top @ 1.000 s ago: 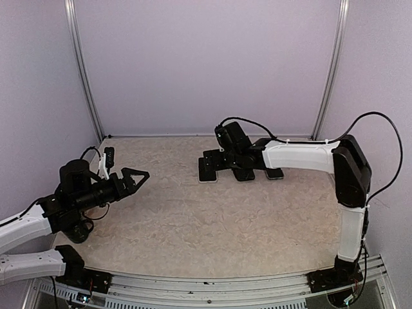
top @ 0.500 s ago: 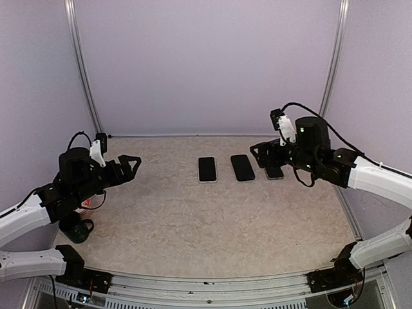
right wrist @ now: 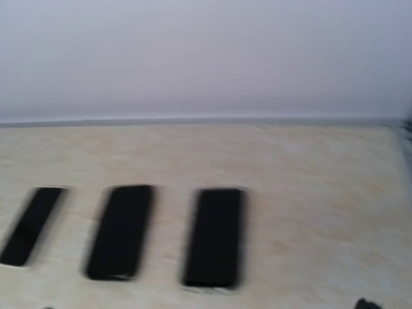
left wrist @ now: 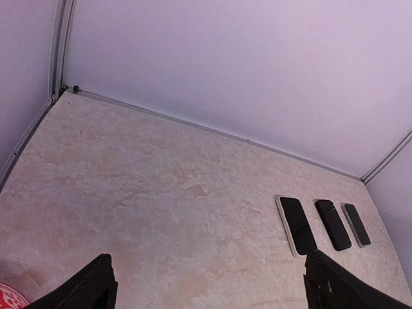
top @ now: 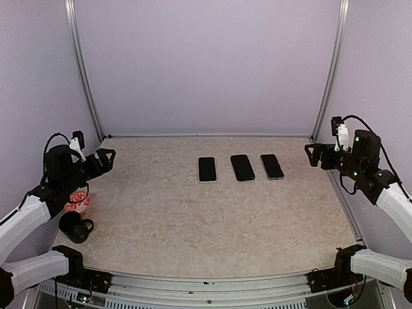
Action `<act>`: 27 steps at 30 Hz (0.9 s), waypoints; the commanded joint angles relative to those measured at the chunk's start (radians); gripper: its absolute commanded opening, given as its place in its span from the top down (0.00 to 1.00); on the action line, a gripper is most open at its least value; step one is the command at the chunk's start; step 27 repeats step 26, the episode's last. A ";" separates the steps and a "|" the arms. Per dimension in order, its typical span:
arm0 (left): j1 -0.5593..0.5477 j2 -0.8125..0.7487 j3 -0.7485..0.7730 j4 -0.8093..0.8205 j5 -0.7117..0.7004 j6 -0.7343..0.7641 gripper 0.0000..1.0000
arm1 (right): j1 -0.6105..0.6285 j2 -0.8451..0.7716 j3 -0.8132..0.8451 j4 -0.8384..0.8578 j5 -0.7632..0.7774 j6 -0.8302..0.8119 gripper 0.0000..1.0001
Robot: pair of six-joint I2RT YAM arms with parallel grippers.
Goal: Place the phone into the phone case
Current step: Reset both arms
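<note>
Phone (top: 243, 167) (flat black rounded rectangle) on marbled beige table (top: 161, 219)

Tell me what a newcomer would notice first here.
Three dark phone-shaped slabs lie in a row at the far middle of the table: the pale-rimmed slab on the left, the middle slab and the right slab. The left gripper and right gripper hang open and empty at either side, well away from them. A black mug stands by the table's left edge.

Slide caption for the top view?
Three dark slabs lined up on the table; left tool and right tool open at the sides.
</note>
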 commanded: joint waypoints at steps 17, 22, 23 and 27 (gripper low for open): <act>0.022 -0.298 -0.055 -0.155 -0.054 0.175 0.01 | -0.055 -0.466 -0.123 -0.103 0.038 -0.086 0.00; 0.022 -0.298 -0.056 -0.156 -0.048 0.171 0.01 | -0.055 -0.502 -0.125 -0.103 0.081 -0.076 0.01; 0.022 -0.297 -0.056 -0.156 -0.048 0.169 0.01 | -0.056 -0.494 -0.118 -0.112 0.084 -0.073 0.01; 0.021 -0.303 -0.056 -0.157 -0.052 0.166 0.01 | -0.055 -0.483 -0.112 -0.115 0.084 -0.073 0.00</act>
